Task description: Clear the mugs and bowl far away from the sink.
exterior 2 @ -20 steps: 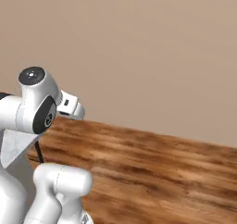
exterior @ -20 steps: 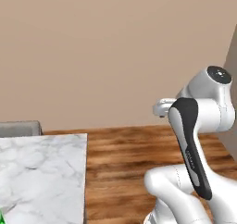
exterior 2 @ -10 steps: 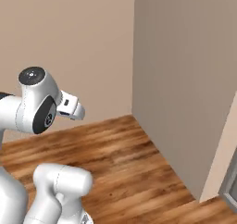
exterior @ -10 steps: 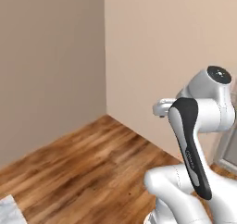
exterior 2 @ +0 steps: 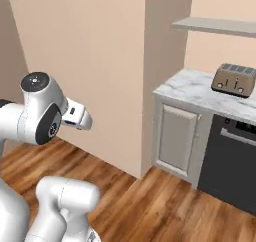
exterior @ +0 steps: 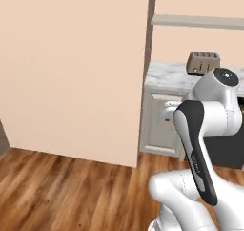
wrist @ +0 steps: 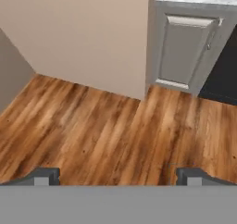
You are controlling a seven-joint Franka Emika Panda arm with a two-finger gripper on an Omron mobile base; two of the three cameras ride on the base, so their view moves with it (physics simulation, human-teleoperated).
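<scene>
Your base has turned: the marble counter (exterior 2: 200,88) with its toaster (exterior 2: 231,79) and grey cabinet door (wrist: 183,52) has come into sight. Your gripper (wrist: 118,174) hangs spread wide, holding nothing, above the wood floor (wrist: 102,135).

The wall (exterior: 71,68) across the left and centre is plain peach-beige. The floor (wrist: 102,135) along the bottom is warm orange-brown wood with darker grain streaks. At the right, the cabinet door (exterior 2: 175,136) is pale grey, the counter (exterior 2: 200,88) white marble with grey veins, and the toaster (exterior 2: 234,79) metallic tan-brown.
</scene>
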